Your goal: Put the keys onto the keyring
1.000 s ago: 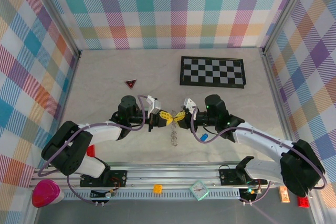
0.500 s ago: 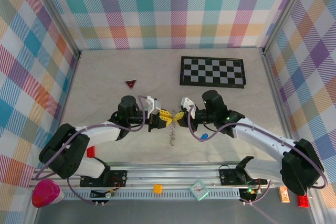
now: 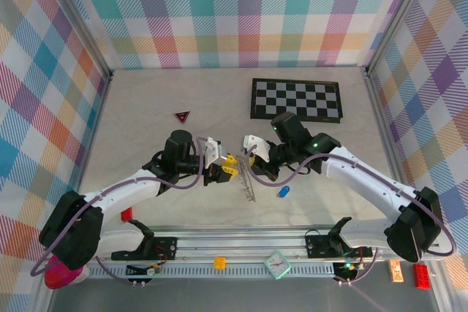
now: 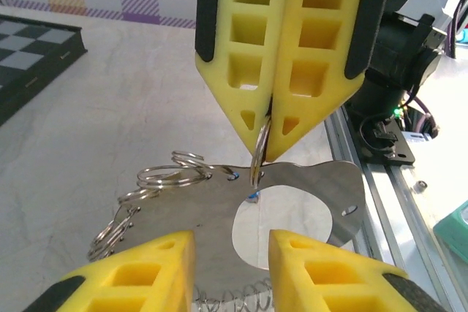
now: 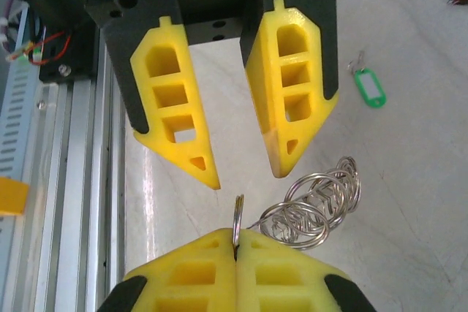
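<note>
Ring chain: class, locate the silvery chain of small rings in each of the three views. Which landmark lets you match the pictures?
Top external: the ring chain is at centre, just below the right gripper.
Left wrist: the ring chain is lower left, beside a flat metal plate.
Right wrist: the ring chain is lower right of centre.
Shared landmark: the right gripper, shut on a thin ring beside the chain.

Top cam: high, behind arm bases, looks down on whole table [image 3: 146,122], far off. L wrist cam: v. close, low, faces R gripper [image 4: 265,153] head-on. R wrist cam: close, faces L gripper [image 5: 245,178]. Wrist views share keyring [image 4: 314,180] + chain [image 4: 172,177]; top cam sees both mid-table.
</note>
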Robot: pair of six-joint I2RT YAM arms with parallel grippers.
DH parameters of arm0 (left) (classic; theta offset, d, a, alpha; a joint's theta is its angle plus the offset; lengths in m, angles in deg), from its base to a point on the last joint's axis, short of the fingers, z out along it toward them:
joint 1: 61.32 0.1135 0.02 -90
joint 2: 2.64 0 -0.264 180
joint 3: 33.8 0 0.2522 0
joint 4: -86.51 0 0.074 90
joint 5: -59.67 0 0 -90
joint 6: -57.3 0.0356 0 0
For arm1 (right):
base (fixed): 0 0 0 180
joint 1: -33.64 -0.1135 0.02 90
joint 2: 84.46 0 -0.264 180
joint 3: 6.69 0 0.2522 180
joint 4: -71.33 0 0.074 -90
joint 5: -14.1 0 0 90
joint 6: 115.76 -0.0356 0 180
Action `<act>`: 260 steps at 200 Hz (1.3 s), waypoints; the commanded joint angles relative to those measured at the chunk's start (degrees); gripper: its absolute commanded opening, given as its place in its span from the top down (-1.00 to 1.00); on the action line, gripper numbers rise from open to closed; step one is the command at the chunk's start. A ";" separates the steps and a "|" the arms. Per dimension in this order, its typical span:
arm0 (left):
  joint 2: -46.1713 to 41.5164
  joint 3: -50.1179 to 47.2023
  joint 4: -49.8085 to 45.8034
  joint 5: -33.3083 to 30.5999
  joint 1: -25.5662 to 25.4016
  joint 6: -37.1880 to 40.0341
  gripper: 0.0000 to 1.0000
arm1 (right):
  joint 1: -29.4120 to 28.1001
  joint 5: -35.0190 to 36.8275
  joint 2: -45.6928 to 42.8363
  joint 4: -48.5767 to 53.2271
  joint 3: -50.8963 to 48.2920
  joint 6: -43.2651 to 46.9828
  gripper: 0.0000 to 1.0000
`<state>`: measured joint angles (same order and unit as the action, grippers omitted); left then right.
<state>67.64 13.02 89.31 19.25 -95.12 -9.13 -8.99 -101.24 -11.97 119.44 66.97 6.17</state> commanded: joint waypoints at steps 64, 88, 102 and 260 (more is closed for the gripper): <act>-0.05 3.26 -6.05 3.43 -1.71 3.77 0.61 | -5.08 7.83 5.88 10.70 10.02 4.58 1.00; -0.32 3.15 -5.93 3.09 -1.88 3.85 0.67 | -5.81 8.12 6.78 11.62 11.12 4.38 1.00; -0.40 3.15 -5.75 3.11 -1.95 3.72 0.73 | -6.23 8.29 7.13 11.92 11.44 4.45 1.00; -1.64 2.74 -4.25 3.90 -2.06 2.43 0.69 | -6.86 7.66 11.41 16.75 15.97 3.37 1.00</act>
<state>67.62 14.83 82.86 20.81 -96.43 -6.53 -15.14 -92.37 -2.07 136.92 81.57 9.66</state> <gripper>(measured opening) 0.148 0.042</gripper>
